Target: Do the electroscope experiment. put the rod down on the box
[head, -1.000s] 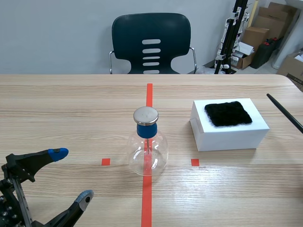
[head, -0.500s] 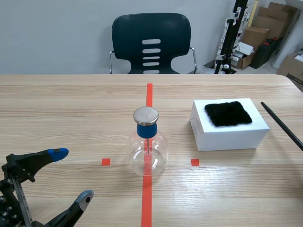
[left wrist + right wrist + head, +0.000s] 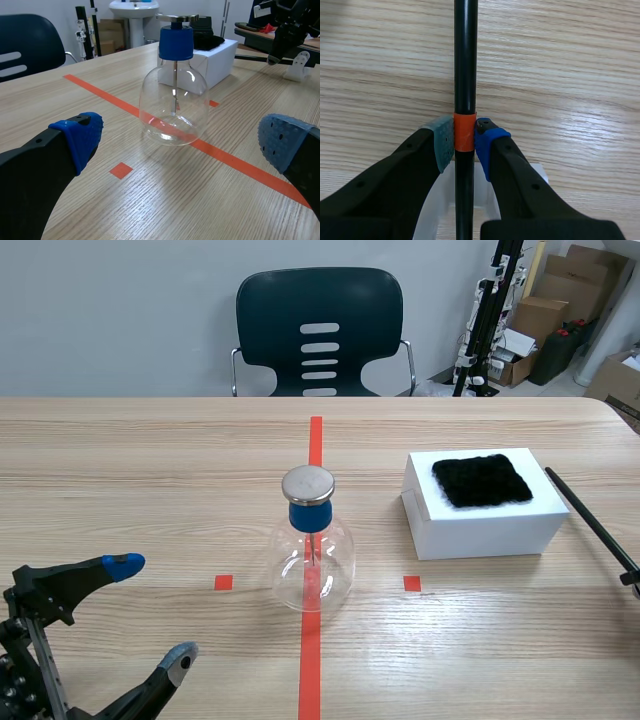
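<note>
The black rod hangs slanted just right of the white box, its far tip near the box's top right edge. A black fur pad lies on the box. My right gripper is shut on the rod at its orange band; in the scene view only a bit of this gripper shows at the right edge. The glass electroscope flask with a blue stopper and metal disc stands on the centre tape line. My left gripper stays open at the near left, with the flask ahead of it.
A white stand sits on the table under the right gripper, also visible as a white piece in the left wrist view. A dark chair stands behind the table's far edge. Boxes and a tripod fill the back right.
The rod has moved left and lower, closer to the box's right side, and a bit of the right gripper has come into the scene view. The left arm has not moved.
</note>
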{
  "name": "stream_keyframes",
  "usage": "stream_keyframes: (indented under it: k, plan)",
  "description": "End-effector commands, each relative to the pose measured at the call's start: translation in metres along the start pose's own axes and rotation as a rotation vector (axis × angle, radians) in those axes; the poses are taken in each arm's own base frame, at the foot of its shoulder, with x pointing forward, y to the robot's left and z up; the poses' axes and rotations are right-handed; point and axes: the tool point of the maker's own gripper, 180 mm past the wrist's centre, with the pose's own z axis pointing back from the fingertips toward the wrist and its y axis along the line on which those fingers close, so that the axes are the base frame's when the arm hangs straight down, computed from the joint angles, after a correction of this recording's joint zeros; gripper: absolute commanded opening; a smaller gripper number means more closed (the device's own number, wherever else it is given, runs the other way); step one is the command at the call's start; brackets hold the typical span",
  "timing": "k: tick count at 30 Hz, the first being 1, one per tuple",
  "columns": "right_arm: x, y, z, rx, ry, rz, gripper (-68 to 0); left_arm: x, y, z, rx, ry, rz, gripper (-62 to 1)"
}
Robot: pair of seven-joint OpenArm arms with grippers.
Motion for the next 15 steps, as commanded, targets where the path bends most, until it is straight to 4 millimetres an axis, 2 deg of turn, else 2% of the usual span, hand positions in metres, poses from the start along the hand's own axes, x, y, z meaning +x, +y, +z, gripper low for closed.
stream_keyframes:
  k: [1,15]
  plan:
    - [0.0154,-0.0103,0.0062,-0.021,-0.042,-0.004,-67.3,0.0089,0.0029,-0.0041,0.000,-0.036,-0.008,1.4]
    - [0.0167,-0.0109,0.0047,-0.023,-0.041,-0.022,-67.3,0.0089,0.0029,-0.0041,0.000,-0.036,-0.008,1.4]
